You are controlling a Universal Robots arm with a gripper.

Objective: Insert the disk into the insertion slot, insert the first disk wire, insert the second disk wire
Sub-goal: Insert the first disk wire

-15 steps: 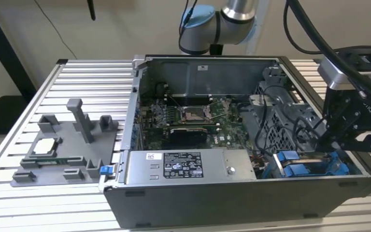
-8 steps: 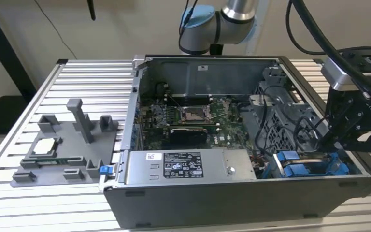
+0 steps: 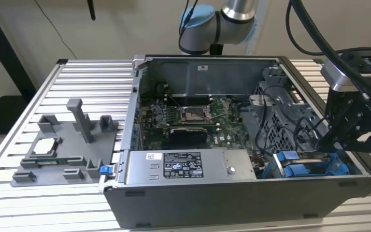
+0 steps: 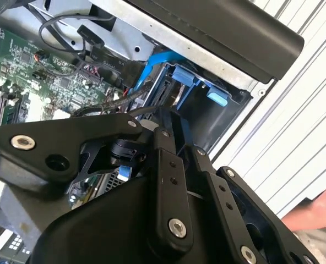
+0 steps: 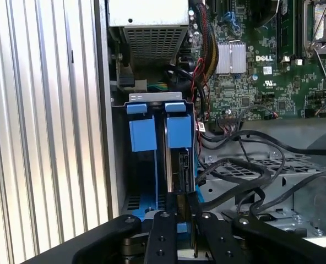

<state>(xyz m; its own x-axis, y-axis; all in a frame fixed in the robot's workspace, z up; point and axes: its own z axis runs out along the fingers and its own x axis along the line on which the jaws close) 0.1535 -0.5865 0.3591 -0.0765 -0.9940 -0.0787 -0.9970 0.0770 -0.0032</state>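
Slatted table (image 3: 82, 77) bears an open computer case (image 3: 237, 193); gripper (image 5: 186, 213) clamps the disk (image 5: 179, 135) in the insertion slot (image 5: 155, 97), cables (image 5: 251, 176) crowding alongside.

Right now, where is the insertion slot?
In the exterior view, the insertion slot sits in the near corner of the open computer case, on the exterior view's right, beside the labelled grey metal box and under the pincer.

Insertion slot (image 5: 155, 98): matt grey sheet metal; fittings (image 5: 143, 135): smooth blue plastic. Gripper (image 5: 183, 217): matt black finish. Table (image 3: 76, 77): ribbed, satin-finish metal.
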